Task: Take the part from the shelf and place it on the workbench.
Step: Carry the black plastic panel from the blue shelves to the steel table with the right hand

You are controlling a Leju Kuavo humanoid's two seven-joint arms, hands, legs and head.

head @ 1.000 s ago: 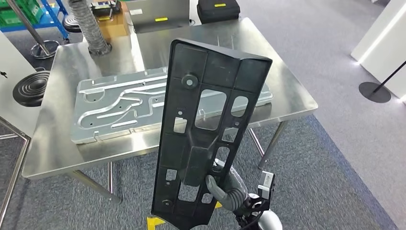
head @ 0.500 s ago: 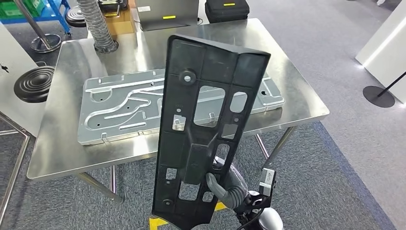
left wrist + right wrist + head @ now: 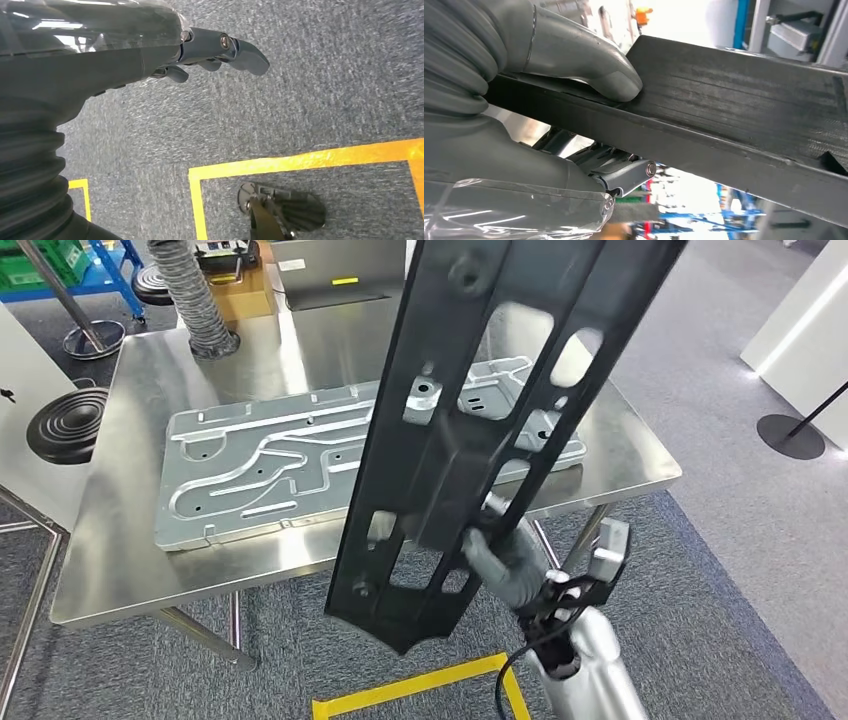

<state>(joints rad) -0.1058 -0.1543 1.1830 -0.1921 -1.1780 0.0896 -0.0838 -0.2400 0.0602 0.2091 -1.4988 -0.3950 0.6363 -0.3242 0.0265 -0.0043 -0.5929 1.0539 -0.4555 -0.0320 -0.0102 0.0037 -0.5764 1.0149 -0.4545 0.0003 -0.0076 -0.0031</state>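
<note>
Black plastic part (image 3: 470,440), long and flat with cut-out windows and raised ribs, is held up in the air over the near edge of the table (image 3: 130,560), tilted so that its upper end leans away over the tabletop and runs out of the top of the head view. Its lower end hangs in front of the table's near edge, above the grey carpet (image 3: 720,570). It does not touch the table.

The right hand (image 3: 497,558) grips the part near its lower end; in the right wrist view the grey thumb (image 3: 589,65) presses on one flat face of the part (image 3: 734,95) while the fingers (image 3: 624,177) wrap under the opposite side, so the fingers are clenched on the part.

The left hand (image 3: 150,55) hangs over the carpet with nothing in it, its dark fingers (image 3: 240,47) loosely extended and released. Yellow tape lines (image 3: 300,157) run across the carpet below it.

On the table lies a large silver metal plate (image 3: 260,465) with milled channels, stretching from near the left edge toward the right edge, partly hidden behind the part. A ribbed grey hose (image 3: 190,290) stands at the far left corner of the table.
</note>
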